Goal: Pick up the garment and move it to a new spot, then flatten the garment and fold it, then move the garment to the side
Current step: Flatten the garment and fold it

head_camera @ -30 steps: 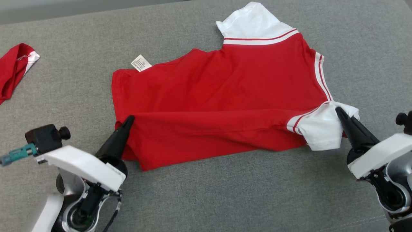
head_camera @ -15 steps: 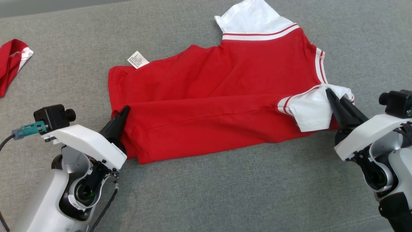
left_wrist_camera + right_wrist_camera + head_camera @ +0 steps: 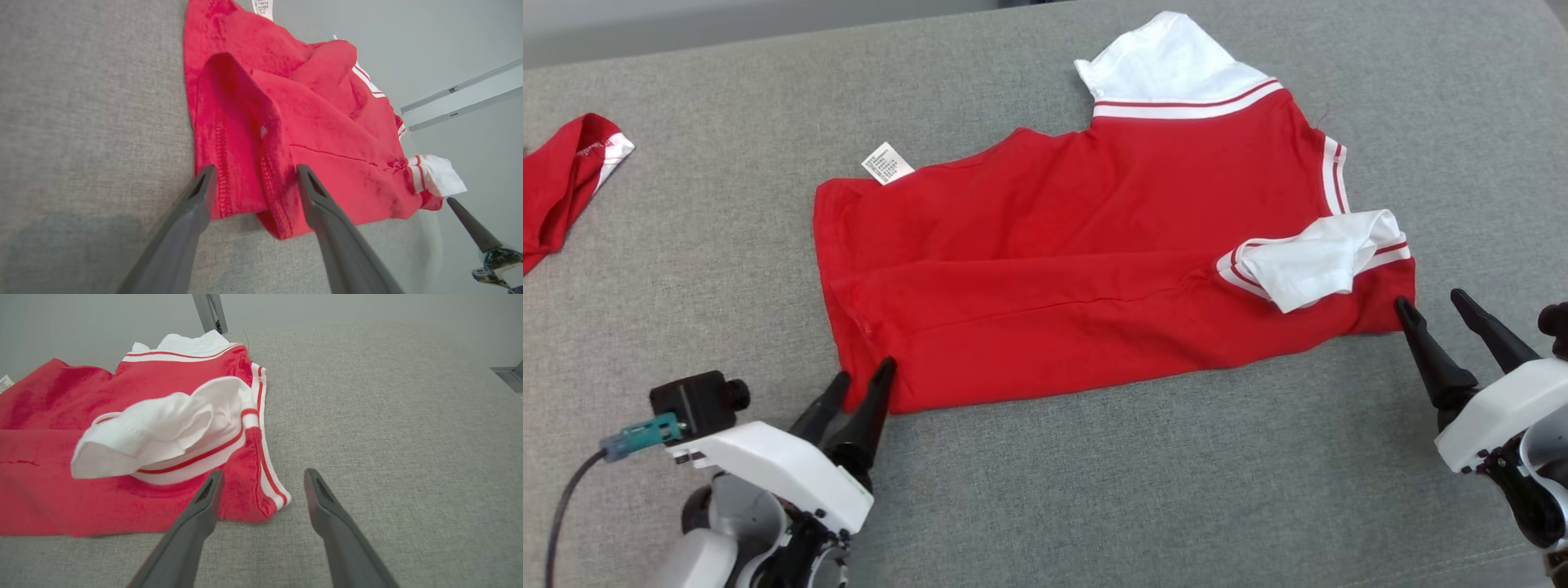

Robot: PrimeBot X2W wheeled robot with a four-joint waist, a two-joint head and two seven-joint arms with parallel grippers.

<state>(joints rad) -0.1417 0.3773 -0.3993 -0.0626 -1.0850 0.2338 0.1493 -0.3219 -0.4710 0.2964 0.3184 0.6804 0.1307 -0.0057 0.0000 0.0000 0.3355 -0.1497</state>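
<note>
left gripper is low at the garment's near-left corner. Its fingers are spread wide, and in the left wrist view the stitched hem corner lies between them, jaws not closed on it. right gripper is at the near-right corner, also wide open, its inner finger touching or just beside the red edge and the outer one over bare grey fabric surface.

The garment is a red shirt lying mid-surface, its near edge doubled over in a long fold. A white sleeve with red-striped cuff lies crumpled on top of the red body at the right end.

Further back, a white care label sticks out from the far-left edge; its print is too small to read. The far sleeve lies flat at the far side. A second red cloth sits well apart at far left, with small lettering on it that is not legible.
</note>
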